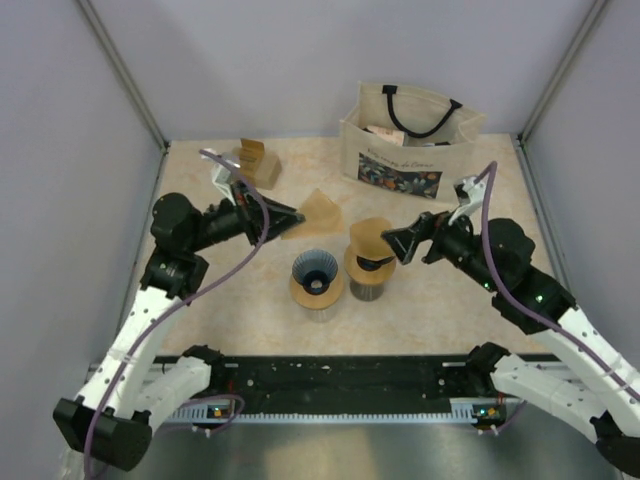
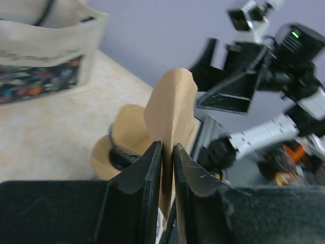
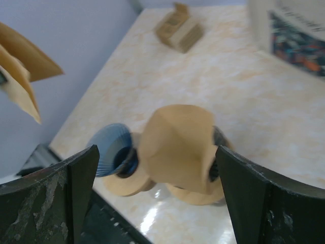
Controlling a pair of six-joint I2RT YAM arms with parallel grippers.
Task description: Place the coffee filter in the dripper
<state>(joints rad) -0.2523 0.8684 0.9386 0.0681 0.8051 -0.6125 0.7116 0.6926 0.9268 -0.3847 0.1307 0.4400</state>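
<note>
The left gripper [image 2: 167, 147] pinches a folded brown paper coffee filter [image 2: 172, 109], its long axis pointing straight out toward the wide-open right gripper [image 3: 156, 155].

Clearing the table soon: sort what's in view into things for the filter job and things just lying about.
Job: left hand, shut on a paper filter; blue dripper; second dripper, already lined; right hand, open.
Lying about: tote bag; cardboard box.

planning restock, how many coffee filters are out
2: one filter pinched in the left gripper, another filter on the right-hand dripper. More may be hidden in the cardboard box.
</note>
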